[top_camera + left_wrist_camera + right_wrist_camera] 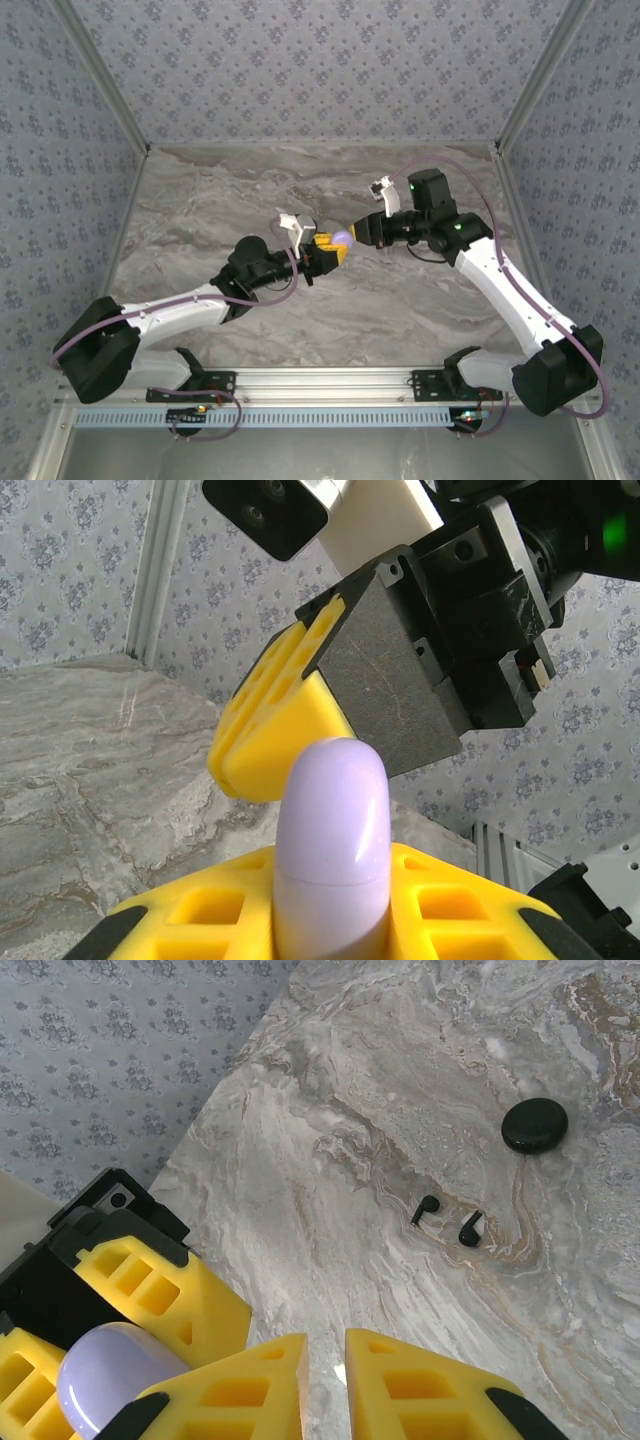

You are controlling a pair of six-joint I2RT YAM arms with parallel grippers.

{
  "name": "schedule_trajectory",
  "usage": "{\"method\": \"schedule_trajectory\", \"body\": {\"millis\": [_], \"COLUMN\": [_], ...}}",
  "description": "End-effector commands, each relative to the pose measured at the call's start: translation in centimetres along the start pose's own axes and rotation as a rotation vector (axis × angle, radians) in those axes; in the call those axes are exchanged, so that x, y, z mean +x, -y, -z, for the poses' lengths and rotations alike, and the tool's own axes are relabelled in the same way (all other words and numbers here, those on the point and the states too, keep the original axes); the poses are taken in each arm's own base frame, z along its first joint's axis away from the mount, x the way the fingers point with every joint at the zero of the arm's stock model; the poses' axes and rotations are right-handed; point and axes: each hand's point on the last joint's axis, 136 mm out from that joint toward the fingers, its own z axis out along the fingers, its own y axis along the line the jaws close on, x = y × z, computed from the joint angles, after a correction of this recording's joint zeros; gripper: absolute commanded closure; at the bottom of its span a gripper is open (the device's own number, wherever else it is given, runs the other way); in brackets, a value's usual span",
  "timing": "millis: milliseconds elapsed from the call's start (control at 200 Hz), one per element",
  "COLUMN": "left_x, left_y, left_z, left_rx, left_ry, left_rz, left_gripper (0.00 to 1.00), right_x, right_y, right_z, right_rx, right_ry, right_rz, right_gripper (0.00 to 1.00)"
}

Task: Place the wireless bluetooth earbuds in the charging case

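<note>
Earbuds point(427, 1208) lie well ahead of right pincer point(325, 1385) (left pincer point(325, 915) grips lilac disc point(332, 820)).

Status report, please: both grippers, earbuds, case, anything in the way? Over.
Left gripper shut on lilac capsule. Right gripper beside it, slightly open, empty. Both earbuds on table near black round puck, untouched. Capsule occupies left gripper.

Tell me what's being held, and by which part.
The left gripper pinches the pale lilac disc by its lower end between its fingers; the right gripper holds nothing.
</note>
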Motion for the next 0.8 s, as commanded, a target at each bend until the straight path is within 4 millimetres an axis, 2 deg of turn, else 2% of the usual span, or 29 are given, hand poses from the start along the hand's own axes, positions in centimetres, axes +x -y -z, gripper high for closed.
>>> {"method": "schedule_trajectory", "body": {"millis": [0, 220, 360, 605, 795], "left_x": [-1.0, -1.1, -0.9, -0.6, -0.2], "left_y": [-0.3, -1.2, -2.0, -3.9, -7.0], "left_z": [-0.5, -0.3, 0.0, 0.1, 0.5], "left_rx": [-0.021, -0.067, -0.102, -0.162, -0.264], "left_ry": [0.026, 0.026, 0.026, -0.002, -0.055], "left_rz": [0.009, 0.017, 0.029, 0.098, 0.237], "left_gripper": [0.76, 0.76, 0.76, 0.76, 0.78], "right_x": [0.2, -0.2, -0.5, 0.1, 0.6], "right_y": [-1.5, 1.1, 1.0, 1.6, 2.5], "right_z": [0.5, 1.3, 2.0, 2.0, 2.2], "right_rx": [-0.042, 0.117, 0.12, 0.13, 0.176], "right_ry": [0.001, 0.036, 0.06, 0.049, 0.034], "right_rz": [0.03, 0.002, 0.007, -0.009, -0.013], "right_gripper": [0.81, 0.77, 0.74, 0.68, 0.66]}}
